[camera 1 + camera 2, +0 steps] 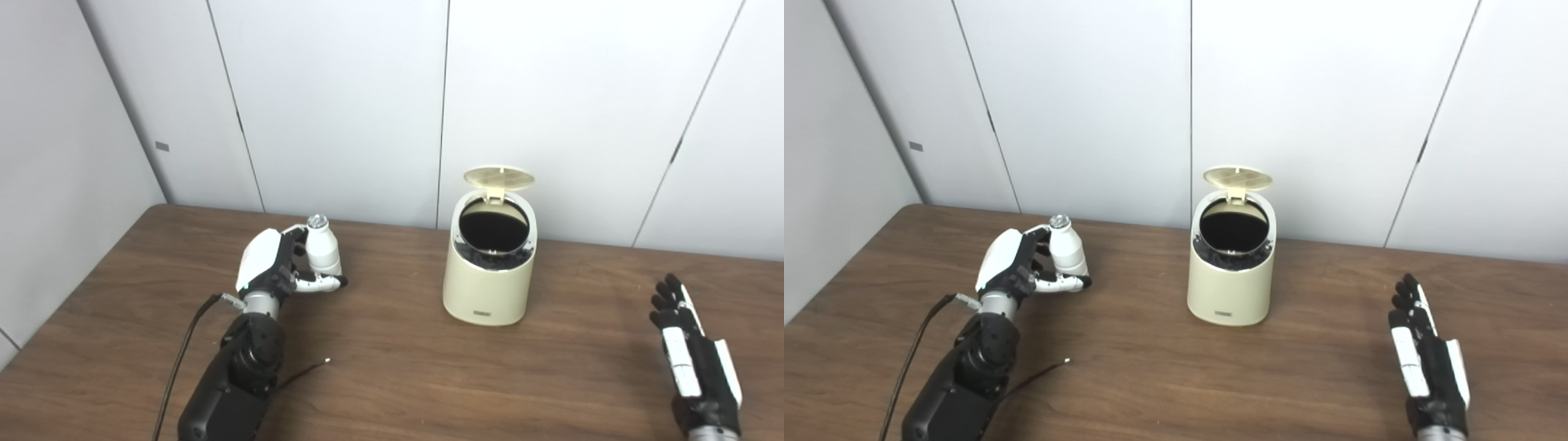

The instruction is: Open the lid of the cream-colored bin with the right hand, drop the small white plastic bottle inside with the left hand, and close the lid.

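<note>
Standing on the brown table (392,380) in the left eye view, the cream bin (489,269) has its lid (498,178) flipped up at the back, leaning toward the white wall panels (343,104). Its round mouth shows only darkness with a black liner edge around the rim; what lies inside cannot be made out. Well to the bin's left, the left hand (278,263) is wrapped around the small white bottle (322,248), which stands upright with its silvery cap on top, thumb across the front of its lower part. The bottle is outside the bin, well apart from it. A thin black cable (184,349) runs along that arm. Far on the other side, the right hand (689,343) is near the table's front edge, fingers straight and together, grasping nothing.

The right eye view shows the same layout from slightly to the side: the bin (1231,269) with its lid (1238,177) up, the dark opening facing the camera, the bottle (1067,250) gripped by the left hand (1020,266), and the right hand (1424,352) flat and released, well clear of the bin.
</note>
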